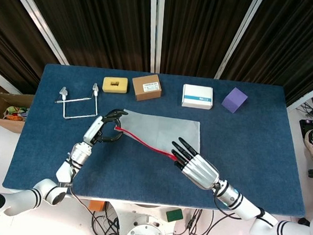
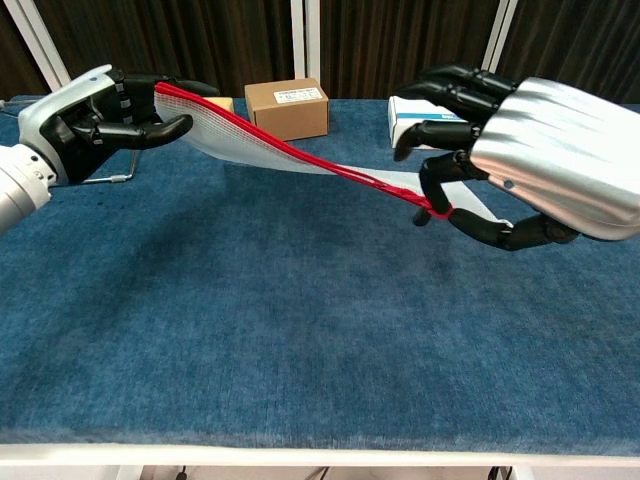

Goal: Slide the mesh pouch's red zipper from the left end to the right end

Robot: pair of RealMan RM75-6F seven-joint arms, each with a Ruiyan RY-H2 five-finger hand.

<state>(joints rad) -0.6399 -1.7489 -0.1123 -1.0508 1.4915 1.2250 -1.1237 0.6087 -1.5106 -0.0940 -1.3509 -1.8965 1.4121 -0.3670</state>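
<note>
— Zipper (image 2: pixel 300 157), red: where, and who has it?
— Runs along the near edge of the mesh pouch (image 1: pixel 166 130), lifted off the table (image 1: pixel 252 129). Right hand (image 1: pixel 196 166) pinches the red pull (image 2: pixel 436 210) between thumb and a finger, other fingers spread. The pull sits toward the right end of the red line.

— Left hand?
— Left hand (image 1: pixel 106 127) grips the pouch's left corner, fingers curled around it, held above the cloth, left of centre.

— Pouch, condition?
— White mesh, stretched between both hands; far edge appears to lie on the blue cloth.

— Other items, far row?
— From left: wire stand (image 1: pixel 78 102), yellow block (image 1: pixel 115 84), brown cardboard box (image 1: pixel 147 87), white box (image 1: pixel 197 96), purple block (image 1: pixel 234 100). All but the wire stand well apart from the hands. Off the left table edge, an open carton (image 1: pixel 6 109) on the floor.
</note>
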